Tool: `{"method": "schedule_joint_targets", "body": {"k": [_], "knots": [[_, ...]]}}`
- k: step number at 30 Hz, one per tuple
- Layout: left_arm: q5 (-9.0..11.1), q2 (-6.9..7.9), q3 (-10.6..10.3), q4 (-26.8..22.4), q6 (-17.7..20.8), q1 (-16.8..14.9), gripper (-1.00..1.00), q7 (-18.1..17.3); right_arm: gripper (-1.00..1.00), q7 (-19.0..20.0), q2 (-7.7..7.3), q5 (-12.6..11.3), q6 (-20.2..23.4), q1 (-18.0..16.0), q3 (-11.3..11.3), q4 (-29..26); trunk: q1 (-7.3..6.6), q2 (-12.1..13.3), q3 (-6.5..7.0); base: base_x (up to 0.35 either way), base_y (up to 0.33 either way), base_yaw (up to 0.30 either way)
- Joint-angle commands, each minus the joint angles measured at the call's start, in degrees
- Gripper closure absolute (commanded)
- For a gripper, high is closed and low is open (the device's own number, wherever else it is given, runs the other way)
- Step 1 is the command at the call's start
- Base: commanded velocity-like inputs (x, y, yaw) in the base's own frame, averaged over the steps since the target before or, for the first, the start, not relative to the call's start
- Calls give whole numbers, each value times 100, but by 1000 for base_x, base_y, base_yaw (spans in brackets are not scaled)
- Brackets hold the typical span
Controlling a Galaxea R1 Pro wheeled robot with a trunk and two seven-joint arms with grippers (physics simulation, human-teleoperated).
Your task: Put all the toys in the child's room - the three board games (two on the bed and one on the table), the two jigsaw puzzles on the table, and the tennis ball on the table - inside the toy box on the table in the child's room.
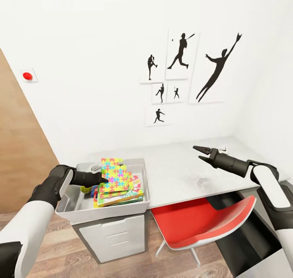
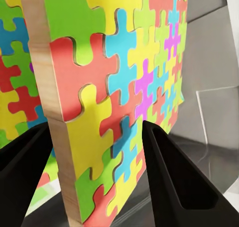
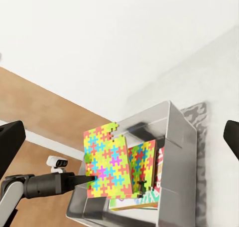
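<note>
Jigsaw slab (image 1: pixel 115 173), thin and many-coloured, stands tilted over the light-grey toy box (image 1: pixel 140 204), pinched by the left gripper (image 1: pixel 102 176) for dropping in; the right gripper (image 1: pixel 202 153) hangs spread, idle.

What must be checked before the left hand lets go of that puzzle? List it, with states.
1. Left hand fingers closed on both faces of the jigsaw puzzle: ok.
2. Puzzle inside the rim of the toy box: ok.
3. Puzzle lying flat for release: not ok, it stands on edge.
4. Its lower edge resting on the stack already in the box: cannot tell.
5. Right hand open, empty, over the table, apart from the box: ok.
</note>
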Motion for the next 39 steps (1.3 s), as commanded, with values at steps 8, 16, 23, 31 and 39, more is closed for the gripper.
{"method": "schedule_joint_targets", "body": {"k": [8, 16, 23, 31, 39], "knots": [[26, -1, 8, -1, 44, -5, 100, 0, -100, 38, 9, 41, 12, 1, -1, 2, 3, -11, -15, 0, 0, 0], [24, -1, 8, -1, 44, -5, 100, -2, -100, 38, 16, 41, 12, 9, -2, 2, 3, -11, -15, 0, 0, 0], [25, 6, 2, -1, 44, -5, -100, -7, -100, 40, 19, 41, 12, 11, -2, 2, 3, -11, -15, 0, 0, 0], [33, 63, 33, -21, 53, -5, -100, -70, -100, 38, 19, 41, 12, 11, -2, 2, 3, -11, -15, 0, 0, 0], [79, 163, 59, -78, 82, -10, -100, -113, -100, 41, 21, 41, 12, 11, -2, 2, 3, -11, -15, 0, 0, 0]]}}
